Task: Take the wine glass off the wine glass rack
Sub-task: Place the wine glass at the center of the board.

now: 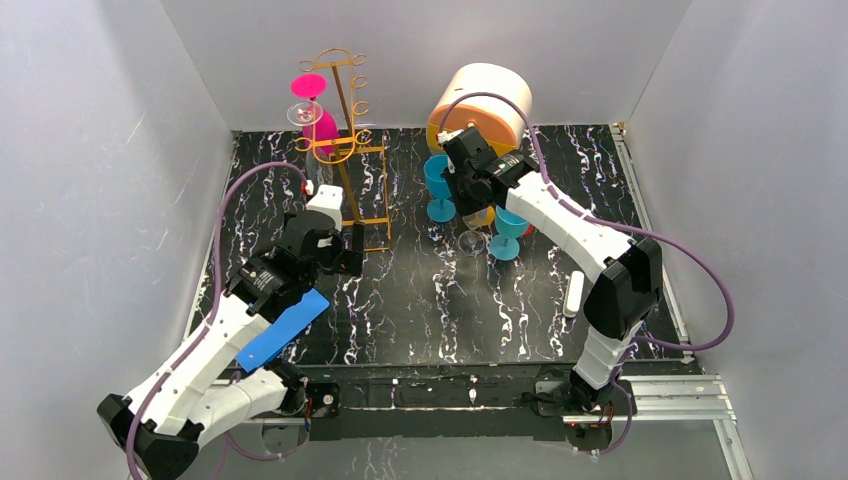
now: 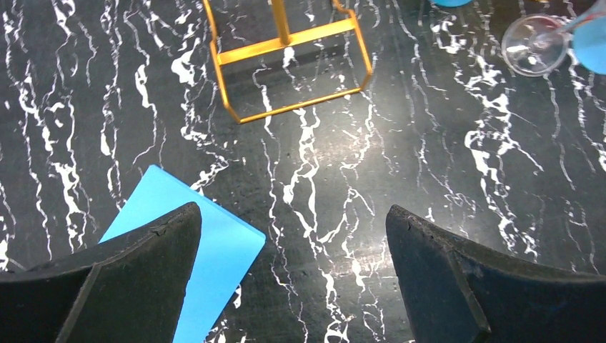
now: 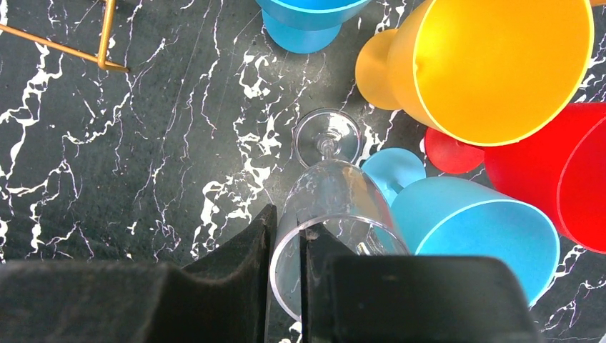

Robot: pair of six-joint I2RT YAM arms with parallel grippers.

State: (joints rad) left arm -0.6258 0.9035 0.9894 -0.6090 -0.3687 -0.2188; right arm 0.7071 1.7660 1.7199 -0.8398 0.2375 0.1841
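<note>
The gold wire rack [image 1: 345,130] stands at the back left; a pink glass [image 1: 318,118] and a clear one [image 1: 303,113] hang on it. Its base shows in the left wrist view [image 2: 286,44] and a corner in the right wrist view [image 3: 107,28]. My right gripper [image 1: 470,212] [image 3: 288,225] is just opening at the rim of a clear wine glass [image 3: 332,193] [image 1: 472,240], one finger inside the bowl and one outside. The glass's foot [image 2: 534,44] is down at the table among coloured glasses. My left gripper [image 1: 352,250] [image 2: 293,214] is open and empty, just in front of the rack base.
Two cyan glasses [image 1: 437,185] [image 1: 510,230], an orange glass [image 3: 493,64] and a red one [image 3: 557,171] crowd round the clear glass. A round cream-and-orange box [image 1: 480,105] stands behind. A blue card [image 1: 285,328] [image 2: 207,243] lies under the left arm. A white object [image 1: 574,293] lies at the right.
</note>
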